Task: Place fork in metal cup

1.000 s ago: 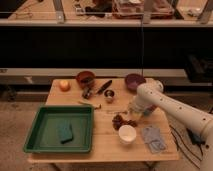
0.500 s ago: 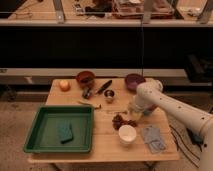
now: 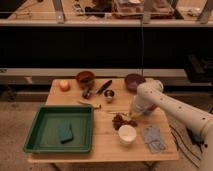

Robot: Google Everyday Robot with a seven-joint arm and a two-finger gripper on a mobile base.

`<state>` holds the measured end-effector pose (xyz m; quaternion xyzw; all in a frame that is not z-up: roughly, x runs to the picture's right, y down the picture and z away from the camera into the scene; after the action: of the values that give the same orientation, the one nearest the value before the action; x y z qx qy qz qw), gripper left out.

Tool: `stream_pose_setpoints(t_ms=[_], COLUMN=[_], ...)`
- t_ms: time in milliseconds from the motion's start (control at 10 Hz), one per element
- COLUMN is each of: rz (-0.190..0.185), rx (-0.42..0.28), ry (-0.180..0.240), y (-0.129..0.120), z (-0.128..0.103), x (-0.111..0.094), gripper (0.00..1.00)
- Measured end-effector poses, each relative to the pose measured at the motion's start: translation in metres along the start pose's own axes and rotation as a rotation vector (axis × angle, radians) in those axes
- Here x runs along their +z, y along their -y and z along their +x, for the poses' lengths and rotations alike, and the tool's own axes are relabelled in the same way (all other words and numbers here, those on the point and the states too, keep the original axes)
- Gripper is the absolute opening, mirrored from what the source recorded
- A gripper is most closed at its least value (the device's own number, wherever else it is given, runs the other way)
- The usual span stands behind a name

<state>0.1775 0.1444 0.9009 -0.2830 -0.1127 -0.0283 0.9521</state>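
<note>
The fork (image 3: 118, 112) lies flat on the table (image 3: 105, 147), a little in front of the metal cup (image 3: 109, 94). Beside the cup rest a black-handled knife (image 3: 104, 87) and a brown bowl (image 3: 85, 78). The gripper (image 3: 134, 115) hangs just right of the fork; its grip cannot be made out. A white bowl (image 3: 127, 134) sits nearer the front edge.

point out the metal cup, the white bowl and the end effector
metal cup (image 3: 109, 94), camera view, on its rim
white bowl (image 3: 127, 134), camera view, on its inside
end effector (image 3: 133, 113), camera view, at its tip, low over the table right of the cup
</note>
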Motion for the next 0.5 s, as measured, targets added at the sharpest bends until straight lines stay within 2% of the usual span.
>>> stream_pose_setpoints(t_ms=[200, 500], rz=[-0.03, -0.042], rx=[-0.007, -0.012], ry=[0.023, 0.021], y=[0.0022, -0.0006], z=[-0.0015, -0.0033], x=[0.0081, 0.0062], gripper=[0.0, 0.0])
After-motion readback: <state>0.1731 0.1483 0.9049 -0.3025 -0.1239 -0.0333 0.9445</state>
